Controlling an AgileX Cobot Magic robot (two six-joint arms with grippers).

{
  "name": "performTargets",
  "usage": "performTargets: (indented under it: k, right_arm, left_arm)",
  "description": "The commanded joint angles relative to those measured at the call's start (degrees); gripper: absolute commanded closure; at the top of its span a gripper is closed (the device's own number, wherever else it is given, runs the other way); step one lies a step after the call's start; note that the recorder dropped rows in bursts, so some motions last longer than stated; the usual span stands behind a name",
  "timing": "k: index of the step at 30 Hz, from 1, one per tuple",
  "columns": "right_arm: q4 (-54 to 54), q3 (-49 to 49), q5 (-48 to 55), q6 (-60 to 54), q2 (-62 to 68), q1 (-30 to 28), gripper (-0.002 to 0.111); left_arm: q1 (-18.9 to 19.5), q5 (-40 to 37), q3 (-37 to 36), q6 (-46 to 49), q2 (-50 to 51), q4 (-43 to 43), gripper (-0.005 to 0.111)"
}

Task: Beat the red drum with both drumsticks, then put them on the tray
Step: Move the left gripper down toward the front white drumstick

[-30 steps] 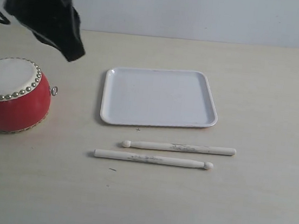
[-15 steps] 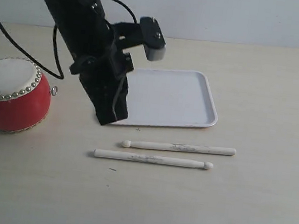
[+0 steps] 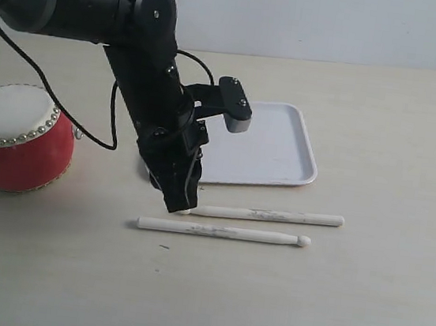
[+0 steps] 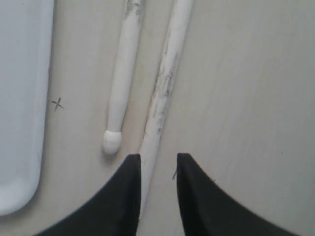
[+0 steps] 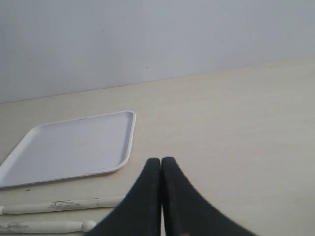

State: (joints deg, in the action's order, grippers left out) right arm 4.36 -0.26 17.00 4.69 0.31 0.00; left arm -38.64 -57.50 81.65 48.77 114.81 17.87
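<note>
Exterior view: both drumsticks (image 3: 225, 231) lie side by side on the table (image 3: 344, 306), just on the near side of the white tray (image 3: 283, 151). The red drum (image 3: 20, 155) stands well to their left. The left jaws hang parted above the sticks, gripping nothing. The right jaws are pressed together, empty.

On the tabletop (image 3: 359, 308) the tray (image 3: 276, 146) lies mid-scene. The drum (image 3: 14, 138) stands at its nine o'clock, well apart. At its six o'clock lie the farther drumstick (image 3: 275, 215), near the tray's rim, and the nearer drumstick (image 3: 218, 230), parallel just before it.
</note>
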Motion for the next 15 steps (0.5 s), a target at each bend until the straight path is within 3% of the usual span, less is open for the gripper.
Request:
performTargets:
  k: [1,8,9,12,15]
  right_arm:
    - [-0.17,0.26,-0.43,-0.12,-0.31,-0.34,0.108]
    - [-0.17,0.26,-0.43,-0.12,-0.31,-0.34,0.108]
    - [-0.17,0.26,-0.43,-0.12,-0.31,-0.34,0.108]
    - [-0.17,0.26,-0.43,-0.12,-0.31,-0.34,0.108]
    - [-0.17,0.26,-0.43,-0.12,-0.31,-0.34,0.108]
  left_arm:
    - [-0.50,0.60,-0.19,0.37,1.18,0.86,0.076]
    - [-2.84,0.50,-0.19,3.68,3.55,0.55,0.074]
    - [-3.13,0.64,-0.19,3.68,3.64,0.55,0.072]
    - [-4.06,1.83,-0.19,4.09,3.90,0.31,0.050]
    - [-4.06,4.62,-0.19,4.28,3.90,0.70,0.052]
